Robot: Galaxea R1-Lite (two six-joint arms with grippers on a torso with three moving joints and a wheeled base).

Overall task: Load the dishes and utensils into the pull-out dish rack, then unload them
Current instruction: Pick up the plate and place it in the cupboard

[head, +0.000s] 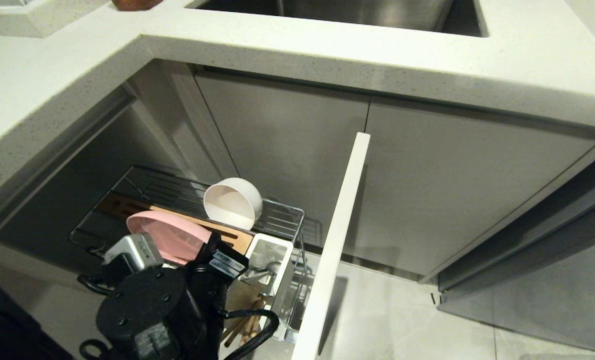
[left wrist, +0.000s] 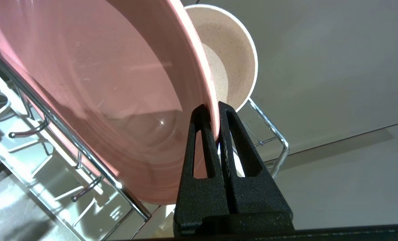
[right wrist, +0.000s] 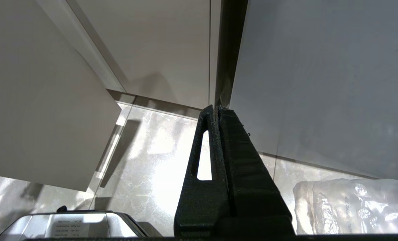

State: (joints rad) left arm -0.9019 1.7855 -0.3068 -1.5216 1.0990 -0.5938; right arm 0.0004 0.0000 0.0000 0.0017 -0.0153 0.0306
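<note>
Left gripper (left wrist: 216, 110) is clamped on the rim of the pink plate (left wrist: 101, 83), one finger on each face, rim edge-on between them. In the head view the plate (head: 169, 235) stands on edge in the pull-out rack (head: 282, 212), over the wooden strip (head: 237, 239), with the left arm coming in from 6 o'clock and covering its lower edge.

Key relation: the plate's long axis runs roughly 10-to-4 across the rack in the head view, and the grip is at the near end of that axis. Any lift needs to go along the plate's own plane; sideways pull would rack it against the wires.

White bowl (head: 233, 202) sits at about 1 o'clock from the plate, tilted, open side facing the camera. The wrist view shows the bowl (left wrist: 230, 53) just behind the plate's rim; can't tell if they touch.

Utensil box (head: 282, 250) is at 3 o'clock from the gripper; spoon (head: 257, 272) and chopsticks (head: 247, 320) are in it.

Right gripper (right wrist: 216, 108) is pinched closed on nothing, parked low near the floor by the cabinet fronts, well away. The left arm is the only one within reach of the rack.

Judgement: either seating the plate or about to pull it out; can't say which.
</note>
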